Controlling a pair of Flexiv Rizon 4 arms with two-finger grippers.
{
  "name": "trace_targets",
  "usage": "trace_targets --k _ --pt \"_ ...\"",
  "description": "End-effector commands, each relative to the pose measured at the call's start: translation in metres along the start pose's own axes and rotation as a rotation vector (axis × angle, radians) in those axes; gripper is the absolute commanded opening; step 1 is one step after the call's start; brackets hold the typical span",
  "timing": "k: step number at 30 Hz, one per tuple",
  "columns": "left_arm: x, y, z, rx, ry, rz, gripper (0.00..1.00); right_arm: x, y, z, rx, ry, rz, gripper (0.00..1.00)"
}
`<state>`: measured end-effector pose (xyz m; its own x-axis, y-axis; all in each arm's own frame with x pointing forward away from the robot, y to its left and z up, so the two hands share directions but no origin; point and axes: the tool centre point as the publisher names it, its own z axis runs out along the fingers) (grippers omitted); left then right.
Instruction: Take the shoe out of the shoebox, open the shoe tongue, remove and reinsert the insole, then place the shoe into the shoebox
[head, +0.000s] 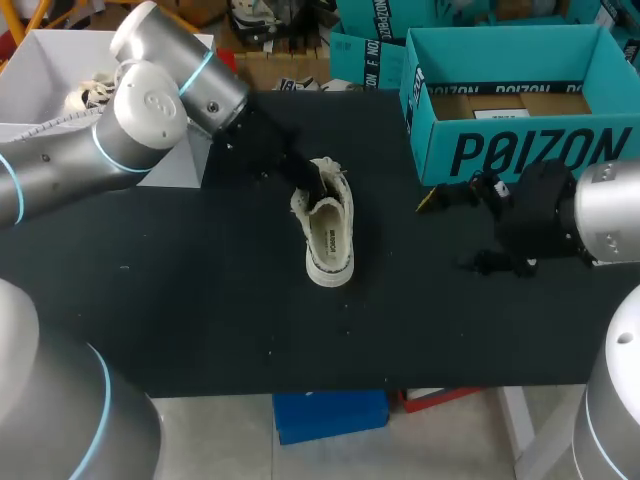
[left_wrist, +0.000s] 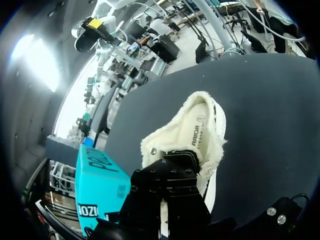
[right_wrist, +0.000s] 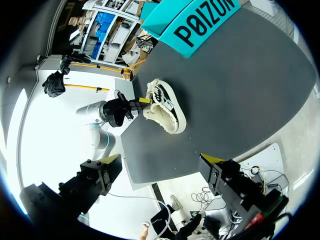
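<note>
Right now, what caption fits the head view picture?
Left gripper at the tongue of the white shoe on the black table; right gripper open near the teal shoebox.

A robotics lab: left arm (head: 150, 110) and right arm (head: 610, 210) flank a black table (head: 200, 300).

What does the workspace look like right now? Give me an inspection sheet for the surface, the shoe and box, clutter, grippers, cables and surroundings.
Surface: black table, flat.
Job's things: cream shoe stands on its sole mid-table, outside the box, with the insole lying inside it; teal shoebox open at the far right, no shoe in it.
Clutter: nothing seen.
Grippers: left gripper at the shoe's tongue, grip unclear; right gripper open, apart from the shoe, in front of the shoebox.
Cables: nothing seen on the table.
Surroundings: nothing seen reaching over the table.
</note>
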<state>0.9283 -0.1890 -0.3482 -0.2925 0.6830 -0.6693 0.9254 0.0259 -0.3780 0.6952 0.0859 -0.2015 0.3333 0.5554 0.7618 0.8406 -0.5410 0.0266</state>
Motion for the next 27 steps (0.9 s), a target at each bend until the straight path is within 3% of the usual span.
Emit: trace_targets --k 1,10,27 --pt "0.005 0.001 0.005 0.01 0.017 -0.004 0.0 0.0 0.0 0.002 -0.001 0.0 0.0 1.0" --pt "0.026 -0.009 0.01 0.027 0.05 -0.032 0.0 0.0 0.0 0.002 -0.001 0.0 0.0 1.0" --pt "0.017 -0.018 -0.04 -0.038 -0.053 -0.033 0.0 0.0 0.0 0.002 -0.001 0.0 0.0 1.0"
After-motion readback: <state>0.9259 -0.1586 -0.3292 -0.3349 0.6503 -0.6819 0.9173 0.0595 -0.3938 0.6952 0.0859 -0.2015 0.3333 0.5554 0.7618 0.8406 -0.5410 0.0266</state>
